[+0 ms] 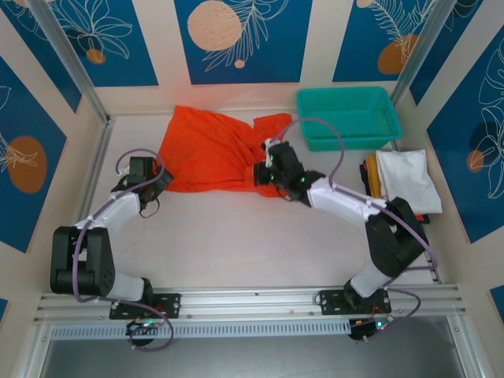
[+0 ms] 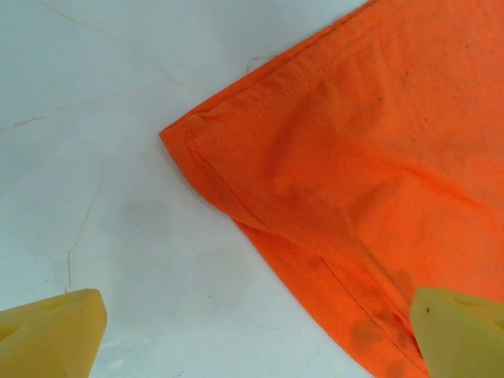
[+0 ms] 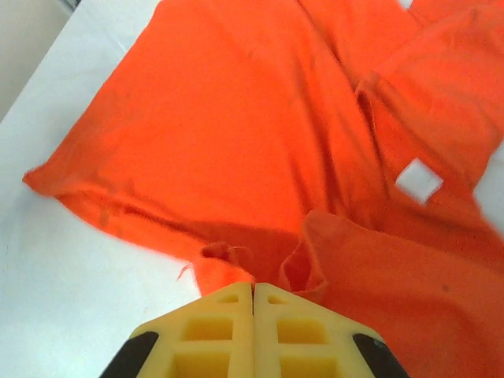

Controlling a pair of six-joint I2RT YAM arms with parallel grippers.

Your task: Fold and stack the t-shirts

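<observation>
1. The plain bright orange-red cloth t-shirt [image 1: 213,153] lies unfolded and rumpled at the far middle of the white table [image 1: 236,244]. One side is bunched towards the right arm. No fold has been completed on it.
2. The stack of folded t-shirts [image 1: 405,179] sits at the table's right edge, white topmost, with yellow, red and dark edges beneath. Judged done.
3. The teal plastic mesh basket [image 1: 349,116] stands at the far right, just beside the orange shirt's bunched end.
4. The right gripper [image 3: 253,287] has its jaws pressed together on a puckered fold of the orange shirt. Judged a pinch grasp.
5. The left gripper [image 2: 252,339] has its fingers [image 2: 47,335] spread wide, holding nothing, over the shirt's hemmed corner.
6. Remaining: flatten, fold, and place the orange shirt on the stack.
</observation>
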